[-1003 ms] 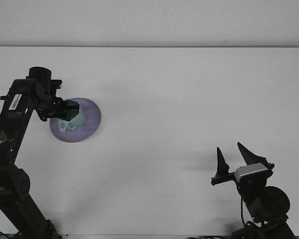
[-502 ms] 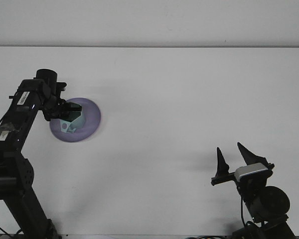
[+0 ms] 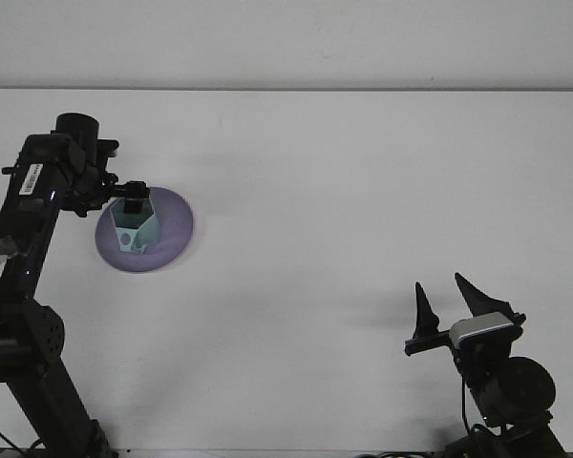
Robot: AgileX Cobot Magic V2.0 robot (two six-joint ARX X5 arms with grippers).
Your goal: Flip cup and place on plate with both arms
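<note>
White table (image 3: pixel 344 210) w/ pale wall behind; light-green cup (image 3: pixel 134 227) sits on purple plate (image 3: pixel 172 229) at left; left gripper (image 3: pixel 132 194) at cup rim, grip unclear; right gripper (image 3: pixel 449 305) spread wide, empty, well apart.

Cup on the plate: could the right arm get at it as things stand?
Probably not easily: the cup sits on the plate far left, with the left tool at its rim; the right tool is far across bare table.

Cup (image 3: pixel 134 224) now upright on plate (image 3: pixel 172 239), left hand (image 3: pixel 132 194) shifted back — at its rim
</note>
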